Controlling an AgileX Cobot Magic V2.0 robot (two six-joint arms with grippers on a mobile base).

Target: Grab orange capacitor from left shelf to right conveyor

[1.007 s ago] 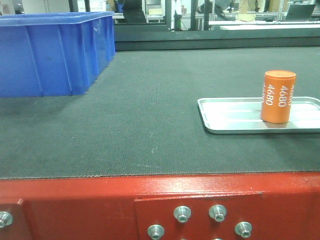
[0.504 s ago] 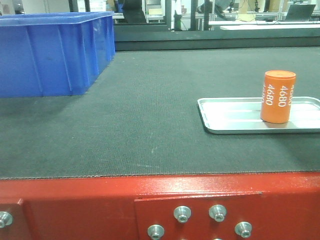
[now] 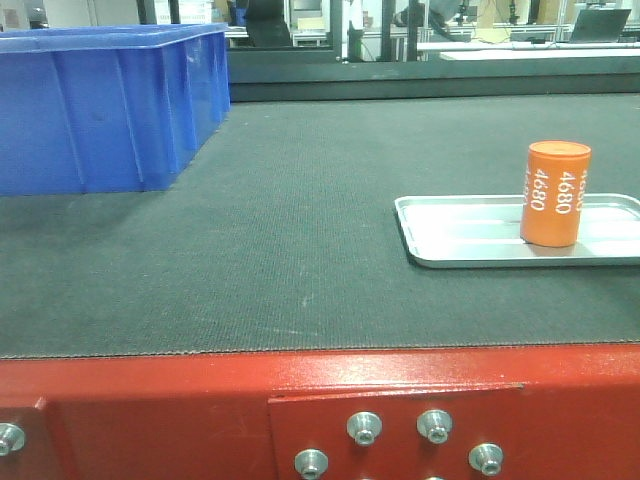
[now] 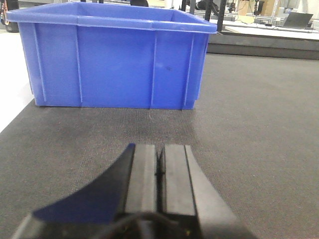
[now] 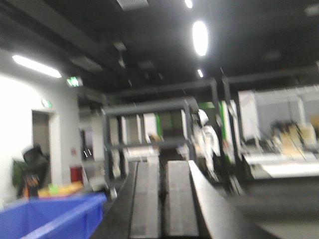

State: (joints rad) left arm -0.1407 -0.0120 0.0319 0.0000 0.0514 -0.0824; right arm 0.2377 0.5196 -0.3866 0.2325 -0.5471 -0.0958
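The orange capacitor (image 3: 554, 193) stands upright on a small silver tray (image 3: 450, 235) at the right of the conveyor's dark belt (image 3: 290, 230), behind its red bolted frame (image 3: 150, 400). No gripper is near it in the front view. My left gripper (image 4: 160, 149) is shut and empty, low over the belt (image 4: 249, 124), pointing at a blue bin (image 4: 114, 64). My right gripper (image 5: 162, 167) is raised and points out into the room, its jaws together with nothing between them; that view is blurred. The left shelf is out of view.
A large blue plastic bin (image 3: 100, 110) stands on the belt at the back left and shows at the lower left of the right wrist view (image 5: 45, 214). Tables and racks stand beyond the belt's far edge.
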